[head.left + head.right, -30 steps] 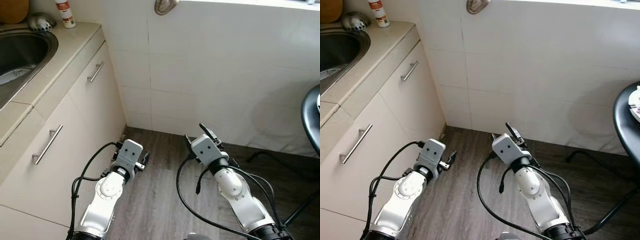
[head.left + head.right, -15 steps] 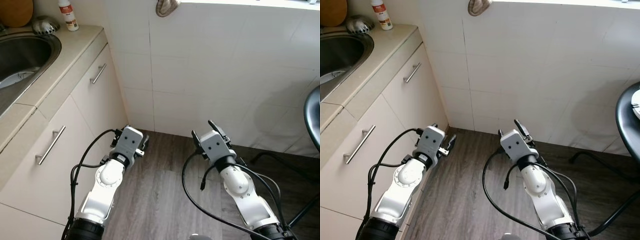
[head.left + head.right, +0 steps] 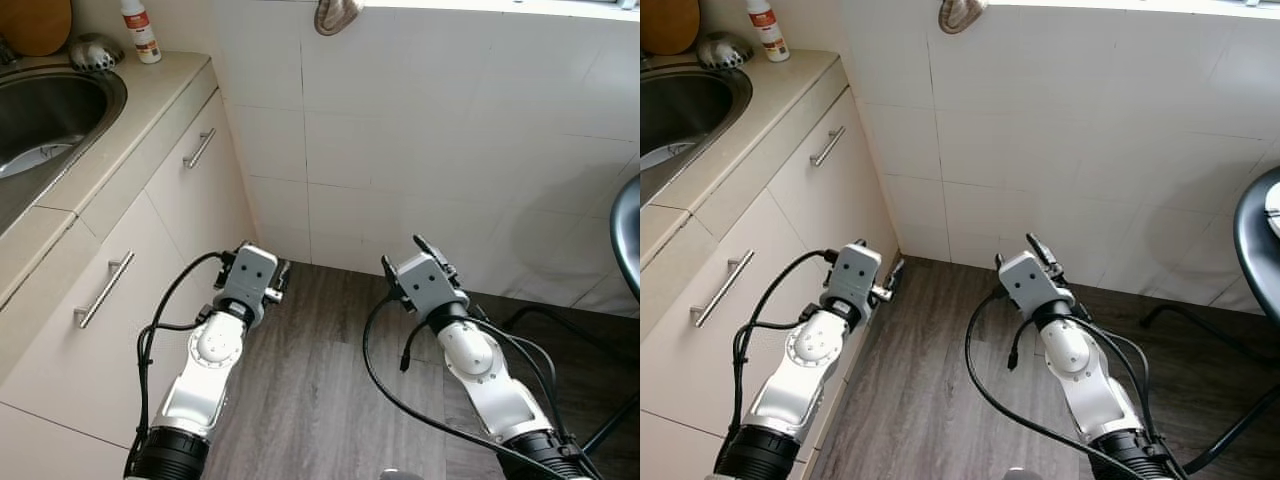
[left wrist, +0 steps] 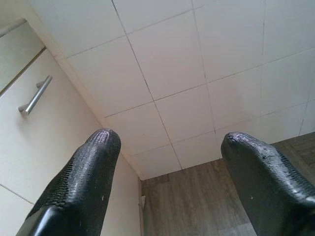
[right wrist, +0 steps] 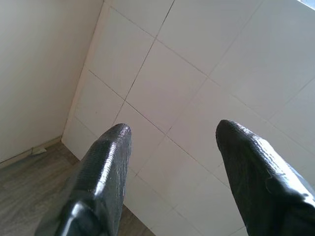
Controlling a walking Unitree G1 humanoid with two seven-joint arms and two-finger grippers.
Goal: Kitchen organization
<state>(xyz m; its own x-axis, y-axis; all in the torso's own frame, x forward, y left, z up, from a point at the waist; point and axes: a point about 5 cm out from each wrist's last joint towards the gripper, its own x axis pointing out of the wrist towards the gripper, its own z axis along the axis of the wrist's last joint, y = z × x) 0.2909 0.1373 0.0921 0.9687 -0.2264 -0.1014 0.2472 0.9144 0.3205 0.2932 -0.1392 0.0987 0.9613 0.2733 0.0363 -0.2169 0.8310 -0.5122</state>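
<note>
Both arms reach forward low over the dark wood floor [image 3: 310, 400], toward the white tiled wall [image 3: 450, 150]. My left gripper [image 3: 278, 276] is open and empty beside the cream cabinet front [image 3: 150, 250]; its wrist view looks at the wall corner and a drawer handle [image 4: 35, 96]. My right gripper [image 3: 405, 258] is open and empty, pointing at bare tiles [image 5: 162, 83]. Up on the counter [image 3: 150, 85] are a steel sink [image 3: 50, 110], a white bottle with a red label [image 3: 140, 30], a metal strainer [image 3: 95, 52] and a wooden board [image 3: 35, 20].
Two bar handles [image 3: 200, 148] [image 3: 105, 290] stick out of the cabinet on my left. A black round table [image 3: 1252, 245] with thin legs [image 3: 540, 315] stands at the right. Something grey-brown hangs on the wall at the top [image 3: 335, 12].
The whole picture has shifted, so the camera moved. Both arms have come up and forward a little; the left gripper now sits closer to the cabinet. Both stay open.
</note>
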